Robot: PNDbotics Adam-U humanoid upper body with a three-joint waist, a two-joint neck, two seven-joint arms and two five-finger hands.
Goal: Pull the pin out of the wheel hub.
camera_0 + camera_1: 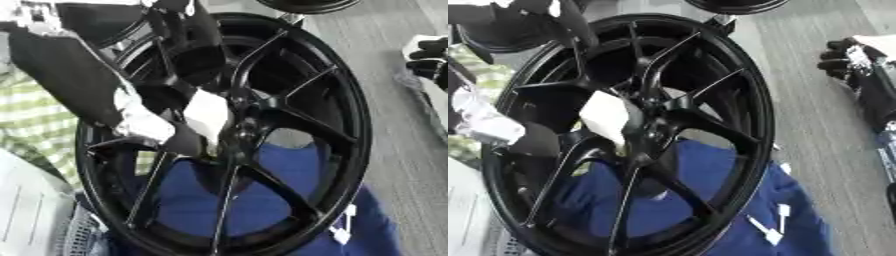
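Note:
A large black spoked wheel [346, 115] lies flat and fills the middle of both views. Its hub [651, 134] is dark, and I cannot make out a pin in it. A white block sits just left of the hub, close above the spokes. My left arm [74, 80] comes in from the upper left, black with a silver joint, and my left hand [185, 141] reaches over the wheel, left of the hub and that block. My right hand [843, 56] hangs at the right edge, well clear of the wheel, fingers relaxed and holding nothing.
A blue cloth [798, 200] with white marks lies under the wheel. A second dark wheel [737, 5] shows at the top edge. Grey floor [402, 150] runs down the right. A pale box [31, 210] and a green striped surface [35, 107] are at the left.

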